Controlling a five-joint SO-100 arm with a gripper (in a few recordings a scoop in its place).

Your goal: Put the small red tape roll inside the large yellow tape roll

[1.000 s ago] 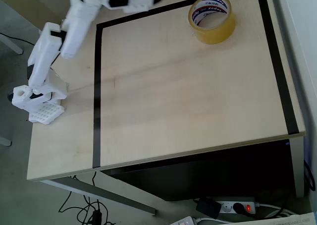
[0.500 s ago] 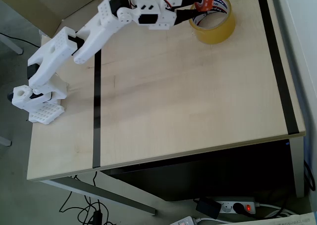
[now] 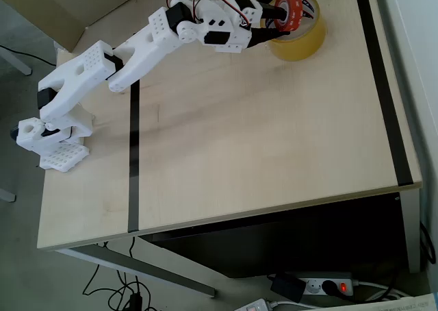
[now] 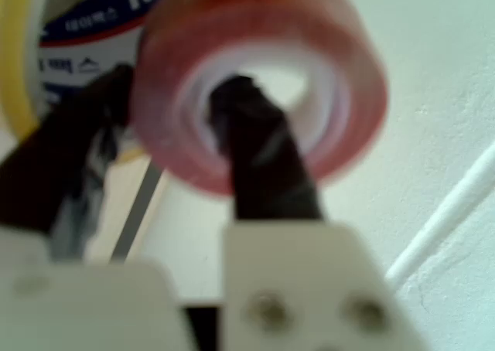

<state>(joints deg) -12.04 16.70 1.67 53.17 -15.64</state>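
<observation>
Gripper (image 3: pixel 278 14) clamps the small red tape roll (image 3: pixel 287 9), one finger (image 4: pixel 259 161) through its hole, one outside the wall. In the overhead view the roll hangs over the opening of the large yellow tape roll (image 3: pixel 301 42), hole facing sideways. Judgement: shift right to centre it, lay it flat, then release

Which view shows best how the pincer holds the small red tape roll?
The wrist view: the small red tape roll is close up, one dark finger through its core, another outside. The overhead view shows it small, at the pincer over the large yellow tape roll.
</observation>
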